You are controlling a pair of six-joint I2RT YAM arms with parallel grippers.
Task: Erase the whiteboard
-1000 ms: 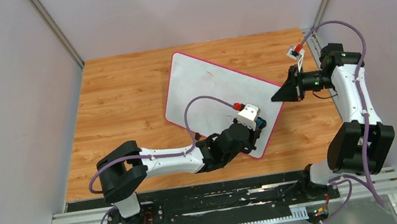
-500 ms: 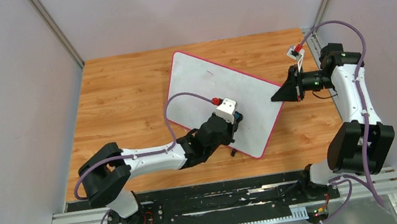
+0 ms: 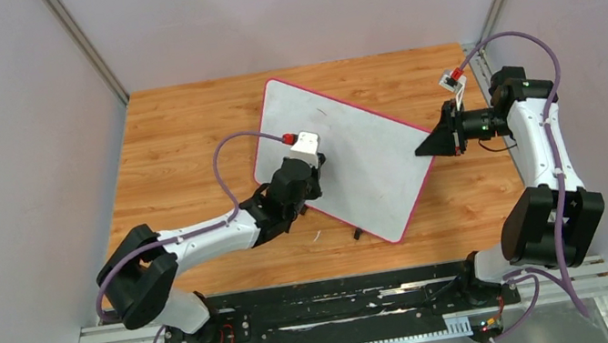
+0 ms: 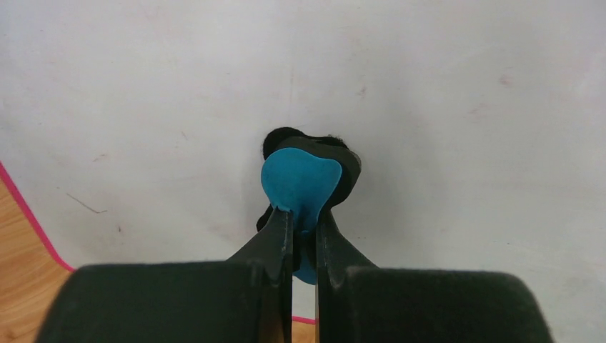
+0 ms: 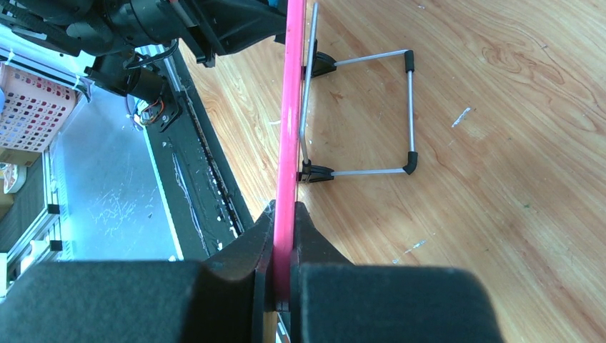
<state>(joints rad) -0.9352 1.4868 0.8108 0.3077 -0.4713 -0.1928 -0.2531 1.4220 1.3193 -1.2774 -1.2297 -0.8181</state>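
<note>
Two arms engaged. Whiteboard (image 3: pixel 353 154) lies skewed across the middle-right of the tabletop (image 3: pixel 176 146), tilted up on a wire stand (image 5: pixel 409 114) with black feet.

Left tool (image 4: pixel 304 214) is closed on a blue-and-black eraser (image 4: pixel 300 179), pinching its near end. The eraser's black pad is pressed against the white face, on the left part of the board, near the pink rim. Faint smudges and a short dark stroke are visible on the surface.

Right tool (image 5: pixel 284 214) is clamped on the board's pink right edge, one jaw on either side of the rim.
</note>
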